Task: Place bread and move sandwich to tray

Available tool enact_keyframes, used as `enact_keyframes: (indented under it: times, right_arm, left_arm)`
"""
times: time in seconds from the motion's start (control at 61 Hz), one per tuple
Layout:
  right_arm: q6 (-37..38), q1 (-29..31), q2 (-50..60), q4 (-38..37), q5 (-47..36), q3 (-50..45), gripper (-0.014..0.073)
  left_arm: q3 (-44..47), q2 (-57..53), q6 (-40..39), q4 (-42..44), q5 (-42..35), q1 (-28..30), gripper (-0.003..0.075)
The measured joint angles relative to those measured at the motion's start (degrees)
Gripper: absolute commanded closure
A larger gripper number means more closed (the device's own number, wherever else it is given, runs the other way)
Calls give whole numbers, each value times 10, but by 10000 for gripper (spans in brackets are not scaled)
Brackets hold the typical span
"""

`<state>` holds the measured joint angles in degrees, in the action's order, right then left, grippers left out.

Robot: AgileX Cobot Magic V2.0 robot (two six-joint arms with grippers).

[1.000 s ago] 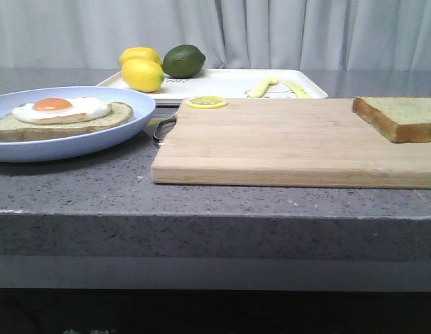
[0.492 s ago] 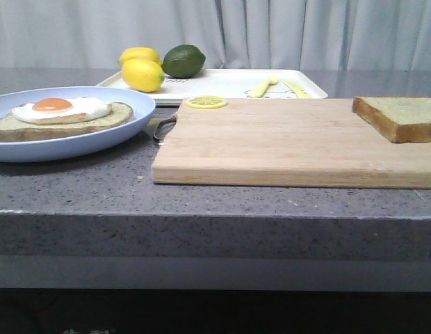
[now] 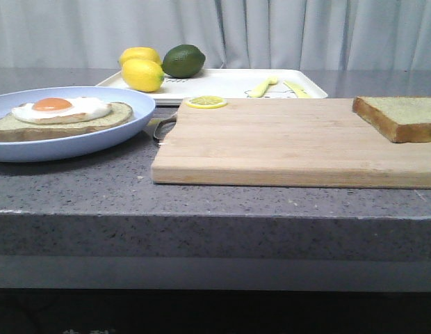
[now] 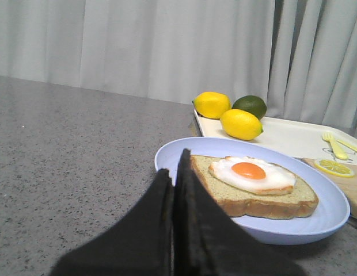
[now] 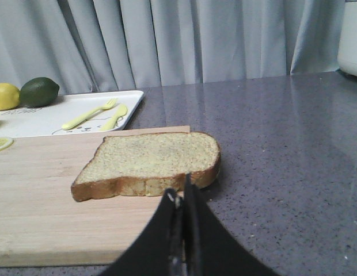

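Right gripper (image 5: 181,230): fingers pressed together, nothing between them; it sits low at the near edge, pointed at the bread's crust and apart from it.
Left gripper (image 4: 174,201): also closed on nothing, aimed at the near rim of the plate, seemingly just short of it.
Step in hand: judged to be the reach for the bread; nothing has been lifted yet.
Doing it well: the right fingers need to part wider than the slice is thick, come in level with the board, and close on the crusted edge, not the soft crumb, so the slice does not bend or tear.
Cutting board (image 3: 285,142): holds the bread (image 5: 149,161) at its right end, one edge running to the board's side; a lemon slice (image 3: 206,102) lies at its far left corner.
Plate (image 4: 316,215): on the left, carrying the sandwich (image 4: 250,184), egg uppermost and open to receive the bread.
Tray (image 3: 229,83): farthest back, holding two lemons (image 3: 142,74), an avocado (image 3: 183,60) and yellow cutlery (image 5: 98,117); its middle is bare.
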<state>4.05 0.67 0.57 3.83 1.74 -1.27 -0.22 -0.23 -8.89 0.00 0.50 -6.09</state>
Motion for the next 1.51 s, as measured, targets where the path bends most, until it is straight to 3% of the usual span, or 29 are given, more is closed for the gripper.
enact_keyframes:
  times: [0.262, 0.443, 0.656, 0.885, 1.262, 1.377, 1.508]
  right_arm:
    - [0, 0, 0, 0, 106, 131, 663]
    - [0, 0, -19, 0, 183, 257, 663]
    - [0, 0, -144, 0, 333, 402, 663]
    - [0, 0, -253, 0, 422, 433, 663]
    - [0, 0, -354, 0, 438, 433, 657]
    - [0, 0, -374, 0, 438, 433, 542]
    - [0, 0, -389, 0, 438, 433, 257]
  left_arm:
    - [-125, 1, 0, 0, 62, 0, 741]
    - [-268, 57, 0, 0, 169, 0, 741]
    - [-405, 164, 0, 0, 305, 0, 741]
    - [-421, 236, 0, -3, 355, 0, 741]
    - [-418, 305, 0, 0, 356, 0, 737]
    - [-417, 314, 0, 16, 355, 0, 659]
    - [-417, 315, 0, 39, 352, 0, 437]
